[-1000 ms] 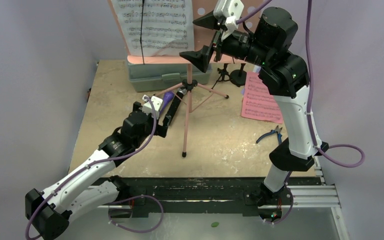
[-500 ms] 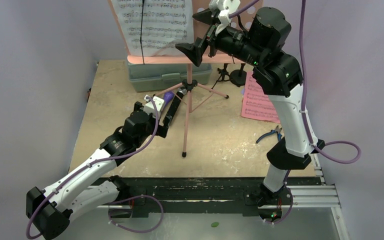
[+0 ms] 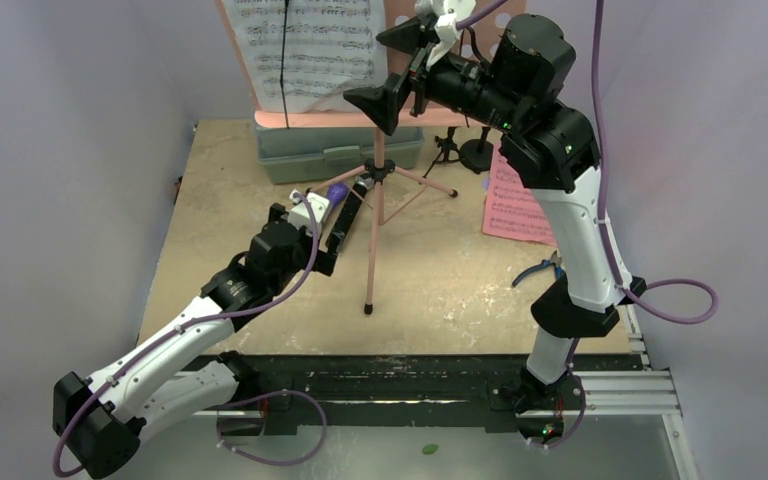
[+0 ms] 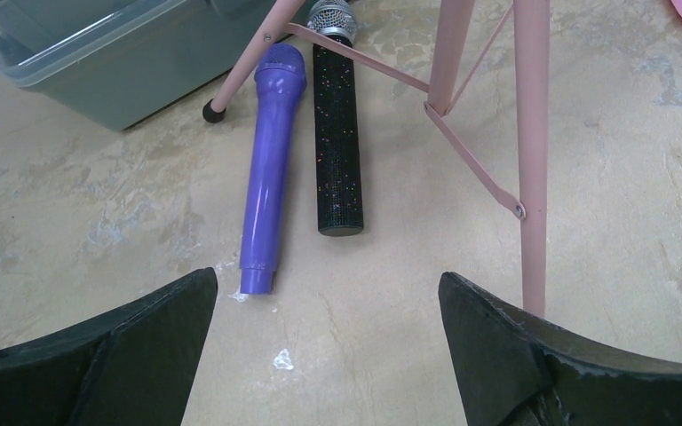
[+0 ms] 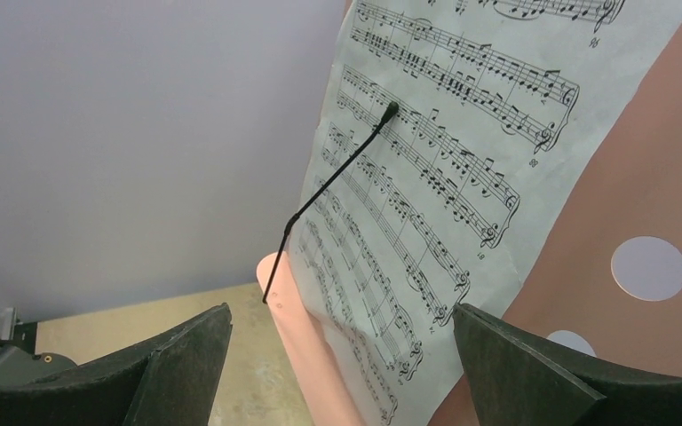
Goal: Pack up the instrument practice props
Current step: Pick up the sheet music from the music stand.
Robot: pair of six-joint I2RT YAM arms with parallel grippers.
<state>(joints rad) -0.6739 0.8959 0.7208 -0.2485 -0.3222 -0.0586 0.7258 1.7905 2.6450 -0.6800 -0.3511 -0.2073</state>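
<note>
left gripper (image 4: 324, 293) hovering wide open, empty, over purple microphone (image 4: 266, 177) and black microphone (image 4: 337, 133) lying side by side by the tripod (image 4: 533, 151); black head partly cropped. right gripper (image 5: 337, 319) gaping, empty, facing white sheet (image 5: 426, 177) on pink tray (image 5: 639, 160), top cut off.

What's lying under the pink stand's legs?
Under the pink metal tripod lie a purple plastic microphone and a black glittery microphone, side by side. A pink brace crosses the black one's silver head, hiding part.
</note>
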